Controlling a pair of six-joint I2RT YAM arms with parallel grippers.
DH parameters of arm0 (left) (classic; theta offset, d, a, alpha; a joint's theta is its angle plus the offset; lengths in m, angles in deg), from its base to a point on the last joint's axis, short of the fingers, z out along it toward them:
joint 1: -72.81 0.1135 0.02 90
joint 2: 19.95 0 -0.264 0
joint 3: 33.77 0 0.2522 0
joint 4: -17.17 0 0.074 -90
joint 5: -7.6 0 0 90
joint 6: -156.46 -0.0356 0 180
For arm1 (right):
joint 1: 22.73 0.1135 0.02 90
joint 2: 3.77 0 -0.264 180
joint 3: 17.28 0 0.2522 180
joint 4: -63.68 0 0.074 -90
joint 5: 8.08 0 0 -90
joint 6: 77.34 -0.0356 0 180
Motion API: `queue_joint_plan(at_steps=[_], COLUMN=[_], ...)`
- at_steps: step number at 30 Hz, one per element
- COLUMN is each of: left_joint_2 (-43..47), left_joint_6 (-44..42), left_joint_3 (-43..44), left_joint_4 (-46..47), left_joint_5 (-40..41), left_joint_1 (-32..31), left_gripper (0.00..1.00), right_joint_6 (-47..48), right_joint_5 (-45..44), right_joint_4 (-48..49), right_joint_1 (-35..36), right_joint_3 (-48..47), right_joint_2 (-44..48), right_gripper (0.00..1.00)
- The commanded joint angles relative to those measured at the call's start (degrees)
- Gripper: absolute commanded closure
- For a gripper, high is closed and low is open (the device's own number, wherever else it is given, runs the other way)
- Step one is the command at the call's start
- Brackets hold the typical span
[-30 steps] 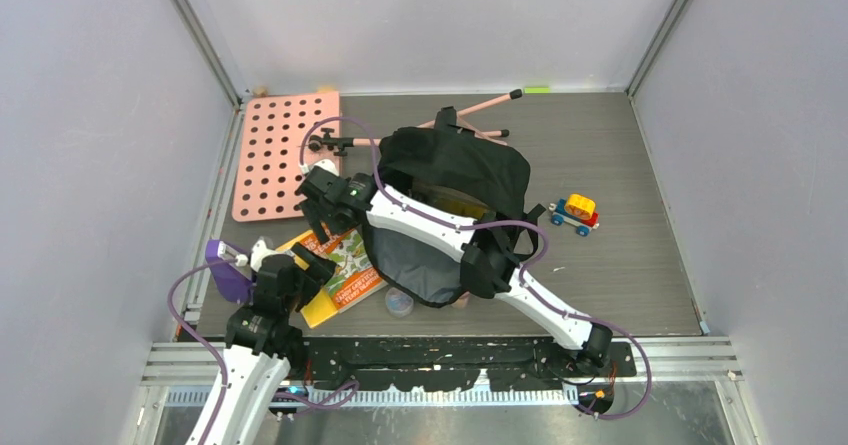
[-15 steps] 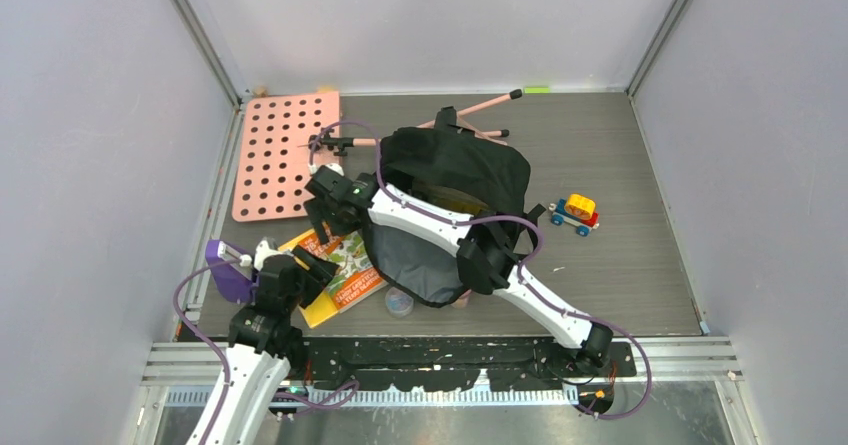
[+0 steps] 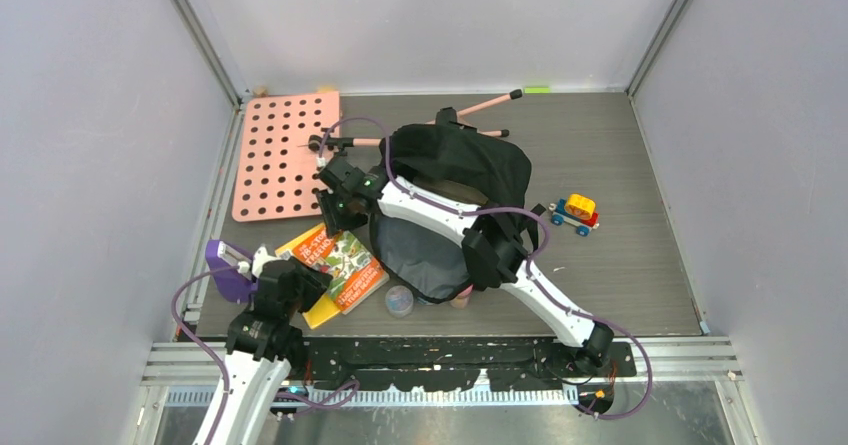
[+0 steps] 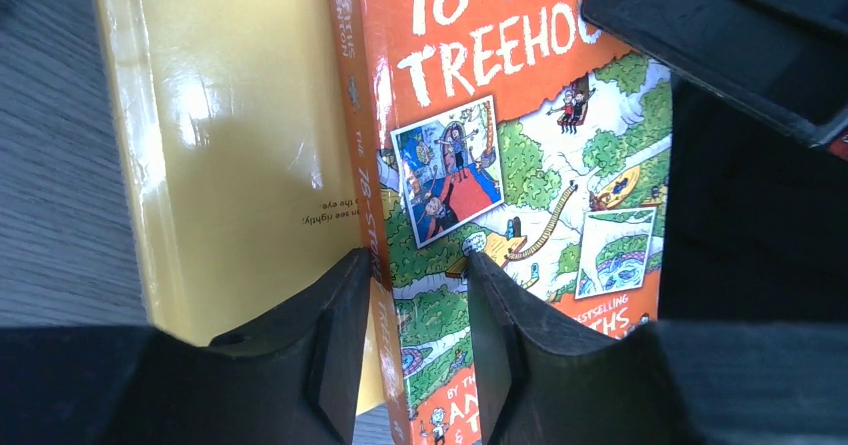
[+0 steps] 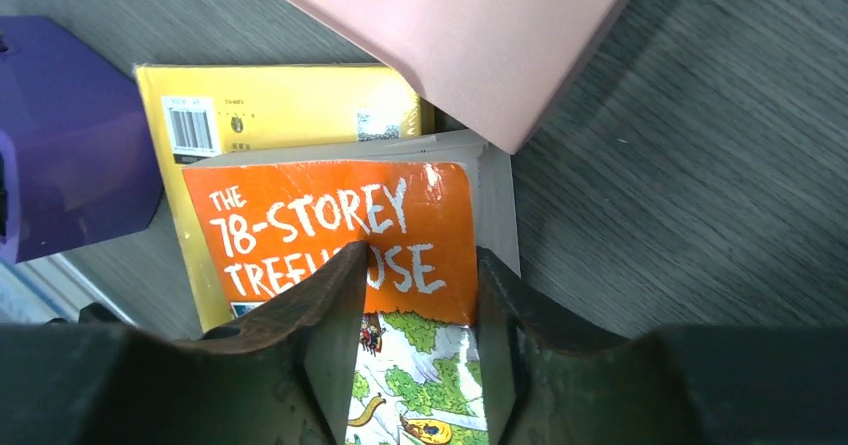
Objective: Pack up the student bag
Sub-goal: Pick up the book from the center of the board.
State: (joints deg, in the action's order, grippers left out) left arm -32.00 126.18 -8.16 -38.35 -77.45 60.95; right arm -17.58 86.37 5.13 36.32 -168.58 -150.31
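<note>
The student bag (image 3: 455, 170) lies open in the middle of the table, its grey lining (image 3: 420, 255) facing up. To its left an orange Treehouse book (image 3: 340, 262) rests on a yellow book (image 3: 318, 313). My left gripper (image 3: 300, 279) is at the orange book's near end. Its jaws (image 4: 415, 260) are half closed astride the spine (image 4: 362, 165), one finger beside the spine and one over the cover. My right gripper (image 3: 333, 215) is over the title end (image 5: 330, 225), jaws (image 5: 420, 255) apart with the cover showing between them. The right arm crosses over the bag.
A pink pegboard (image 3: 283, 155) lies at the far left, its corner (image 5: 470, 35) close to the books. A purple object (image 3: 228, 275) stands left of the left gripper. A pink-handled stand (image 3: 480, 105) lies behind the bag, a toy train (image 3: 575, 212) to its right, and a small clear lid (image 3: 399, 302) in front of it.
Both pairs of jaws have narrowed. My right gripper has barely shifted, staying over the orange title end. My left gripper has edged closer along the book's near end.
</note>
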Motion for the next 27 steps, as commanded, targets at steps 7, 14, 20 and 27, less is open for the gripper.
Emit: queue_joint_plan(at_steps=[7, 14, 20, 27], left_joint_2=[1.44, 4.93, 8.13, 6.18], left_joint_6=[0.07, -1.08, -1.13, -2.23], left_joint_3=[0.8, 4.85, 10.62, 19.77], left_joint_4=[0.47, -5.73, -9.17, -8.94], left_joint_5=[0.73, 3.4, 2.56, -1.57], left_joint_1=[0.25, 0.25, 0.19, 0.23], left_gripper=[0.62, 0.54, 0.23, 0.04], right_joint_6=[-0.96, -1.22, -0.66, 1.53], right_joint_5=[14.53, 12.69, 6.42, 1.2], right_joint_4=[5.29, 10.25, 15.72, 20.19], right_joint_1=[2.48, 2.67, 2.81, 2.78], right_joint_3=[5.64, 10.28, 15.07, 18.21], right_joint_2=[6.8, 12.34, 20.72, 29.93], right_gripper=[0.84, 0.99, 0.99, 1.0])
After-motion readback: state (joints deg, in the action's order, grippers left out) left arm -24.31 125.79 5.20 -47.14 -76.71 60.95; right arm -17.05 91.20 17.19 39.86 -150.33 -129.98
